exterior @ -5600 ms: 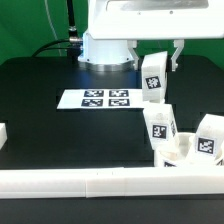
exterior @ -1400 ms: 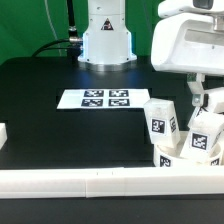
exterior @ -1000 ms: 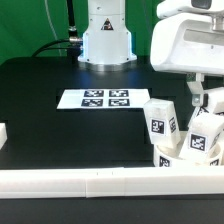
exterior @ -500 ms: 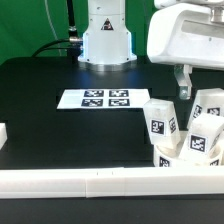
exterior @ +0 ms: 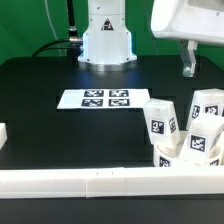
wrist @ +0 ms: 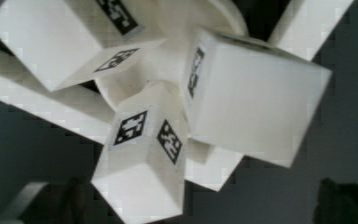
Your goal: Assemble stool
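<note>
**Exterior view: tool apart and empty, above the stool parts**

Nearest runs a long, smooth white plastic rail [exterior: 100, 183]. Just behind it, at the exterior view's right, three boxy white legs [exterior: 158, 120] with black-and-white square tags crowd upright over the seat disc [exterior: 172, 155], which is mostly hidden. Farther back, the thin marker board [exterior: 97, 98] lies flat on the black table [exterior: 40, 120]. The tool [exterior: 206, 66] hangs above the legs, clear of them. Its jaws are apart and hold nothing, and only one finger [exterior: 187, 60] is in frame.
</note>
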Tool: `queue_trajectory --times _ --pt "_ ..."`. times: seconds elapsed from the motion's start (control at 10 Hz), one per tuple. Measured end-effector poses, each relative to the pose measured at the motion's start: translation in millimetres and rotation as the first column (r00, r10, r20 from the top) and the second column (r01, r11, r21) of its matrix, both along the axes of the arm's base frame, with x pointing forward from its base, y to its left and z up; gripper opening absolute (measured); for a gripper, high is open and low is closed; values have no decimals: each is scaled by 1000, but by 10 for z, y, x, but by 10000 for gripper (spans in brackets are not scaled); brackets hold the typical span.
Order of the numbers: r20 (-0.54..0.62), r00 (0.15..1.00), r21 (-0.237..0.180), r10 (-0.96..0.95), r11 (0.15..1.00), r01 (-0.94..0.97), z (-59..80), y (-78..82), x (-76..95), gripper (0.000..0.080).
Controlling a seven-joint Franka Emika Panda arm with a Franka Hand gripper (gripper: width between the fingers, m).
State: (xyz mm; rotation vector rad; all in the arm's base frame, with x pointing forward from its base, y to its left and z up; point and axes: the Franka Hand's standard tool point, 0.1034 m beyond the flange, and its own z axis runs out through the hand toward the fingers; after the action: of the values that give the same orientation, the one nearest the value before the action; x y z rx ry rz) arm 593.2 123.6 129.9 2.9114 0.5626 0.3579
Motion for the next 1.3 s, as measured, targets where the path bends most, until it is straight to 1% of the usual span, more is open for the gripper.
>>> queue_trajectory --times 0.2,0.3,0.5,0.6,0.7,0.8,0.9,1.1,1.2,1.3 --pt "-3 1000 -2 2 1000 -2 -11 -8 -6 648" --pt "-28 1000 -13 12 1000 -12 -37 -57 -23 648" --pt "-64 998 -16 -1 1000 0 -10 -59 -21 648" --pt "-162 986 -39 -38 999 33 -28 -71 -109 648" --pt "-216 975 -66 -51 997 38 -15 -73 -93 648" --pt "-236 970 -79 -56 996 39 -22 -68 -71 648" --pt "-216 976 -78 -38 997 22 -28 -46 -57 648" --pt "-169 985 -65 45 996 -57 -59 51 -136 648" --pt "-157 981 -58 112 991 -123 -69 52 -182 648" --pt "-158 984 -46 80 995 -88 -77 53 -241 648"
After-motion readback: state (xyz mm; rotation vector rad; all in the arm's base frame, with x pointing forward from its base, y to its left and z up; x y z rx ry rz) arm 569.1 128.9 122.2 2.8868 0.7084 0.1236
